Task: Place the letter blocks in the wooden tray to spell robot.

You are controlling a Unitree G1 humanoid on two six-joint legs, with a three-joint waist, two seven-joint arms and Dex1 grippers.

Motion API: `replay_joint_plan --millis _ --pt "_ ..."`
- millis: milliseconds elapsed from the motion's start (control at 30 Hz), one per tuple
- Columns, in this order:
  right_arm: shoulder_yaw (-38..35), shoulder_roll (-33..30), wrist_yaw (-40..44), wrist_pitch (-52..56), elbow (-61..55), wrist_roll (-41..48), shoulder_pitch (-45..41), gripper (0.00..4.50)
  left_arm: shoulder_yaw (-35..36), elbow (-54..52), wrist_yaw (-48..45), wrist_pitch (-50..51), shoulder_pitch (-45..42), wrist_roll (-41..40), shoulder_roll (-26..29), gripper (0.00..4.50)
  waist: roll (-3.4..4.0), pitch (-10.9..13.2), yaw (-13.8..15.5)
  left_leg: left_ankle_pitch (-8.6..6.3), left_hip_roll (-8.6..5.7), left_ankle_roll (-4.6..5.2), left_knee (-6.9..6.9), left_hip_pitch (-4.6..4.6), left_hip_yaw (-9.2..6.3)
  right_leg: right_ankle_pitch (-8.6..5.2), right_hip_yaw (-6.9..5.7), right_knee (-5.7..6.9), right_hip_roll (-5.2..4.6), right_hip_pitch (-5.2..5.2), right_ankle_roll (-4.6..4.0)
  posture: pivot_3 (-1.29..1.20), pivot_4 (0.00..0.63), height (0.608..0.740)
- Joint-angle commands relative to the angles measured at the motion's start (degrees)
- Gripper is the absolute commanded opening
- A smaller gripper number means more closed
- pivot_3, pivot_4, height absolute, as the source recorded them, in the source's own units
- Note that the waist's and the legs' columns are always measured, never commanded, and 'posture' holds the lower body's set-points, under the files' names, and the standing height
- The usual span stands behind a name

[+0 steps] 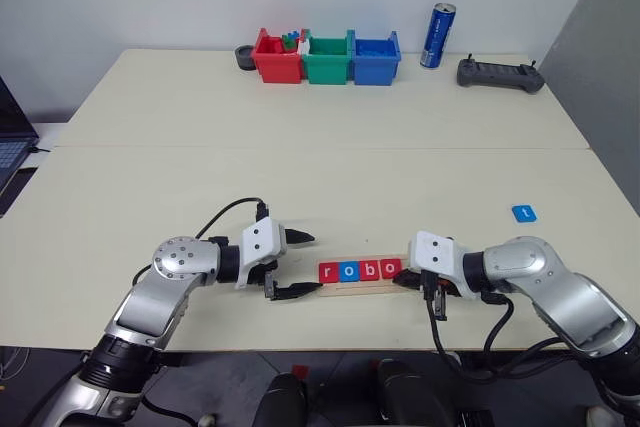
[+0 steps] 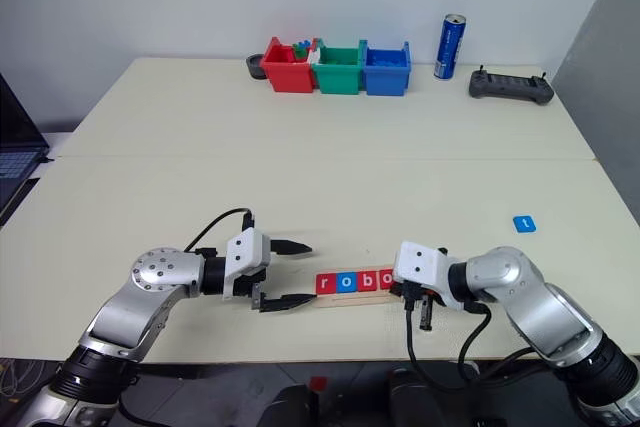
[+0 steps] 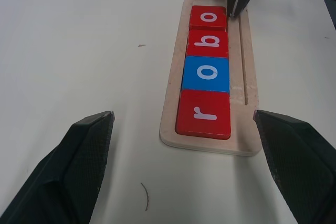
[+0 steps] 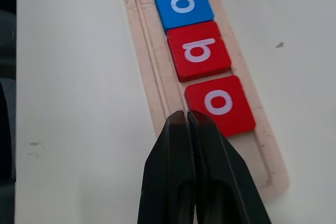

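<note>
tiles r, o, b, o sit in the wooden tray [image 3: 169,109] beside my empty, closed right gripper [image 4: 188,121], left gripper [image 1: 296,265] wide open and empty, leaving the blue t block [image 1: 524,213] off to my right unplaced.

four letter blocks [image 1: 359,270] in wooden tray [image 1: 360,288], fifth block [image 1: 524,213] far right

Far edge of the cream surface [image 1: 300,137]: a dark round dish [image 1: 244,56], then red bin [image 1: 276,59] holding small coloured pieces [image 1: 291,39], green bin [image 1: 329,60] and blue bin [image 1: 375,60] side by side. Further right, an upright blue can [image 1: 437,36] and a dark handheld controller [image 1: 500,74]. A laptop [image 1: 12,142] sits at left.
</note>
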Motion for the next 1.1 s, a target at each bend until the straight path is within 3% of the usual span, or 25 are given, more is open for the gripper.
replay_joint_plan --millis 33,500,1100 --pt "-1.82 -1.32 0.02 -1.54 0.18 -1.05 -1.52 0.09 0.61 -1.73 -0.09 -0.51 -0.28 -0.19 0.40 4.50 0.00 0.00 0.00 0.00 0.00 0.00 0.00 0.00 0.00 0.00 0.00 0.00 0.00 0.00 0.00 0.00 0.150 0.740" --pt "-1.89 -2.73 1.59 -4.38 3.86 -3.16 -2.38 0.09 1.06 -1.87 -0.40 -0.60 0.50 -0.56 1.18 4.50 0.00 0.00 -0.01 0.00 0.00 0.00 0.00 0.00 0.00 0.02 0.00 0.00 0.00 0.00 -0.04 0.00 0.150 0.740" --pt "1.84 2.44 1.78 -3.48 4.41 -4.39 -6.27 0.09 0.95 -0.99 -0.35 -1.19 0.53 -0.34 1.13 4.50 0.00 0.00 -0.06 0.00 0.00 0.00 -0.01 0.00 -0.01 0.03 -0.01 0.00 0.00 0.00 -0.05 0.00 0.150 0.740"
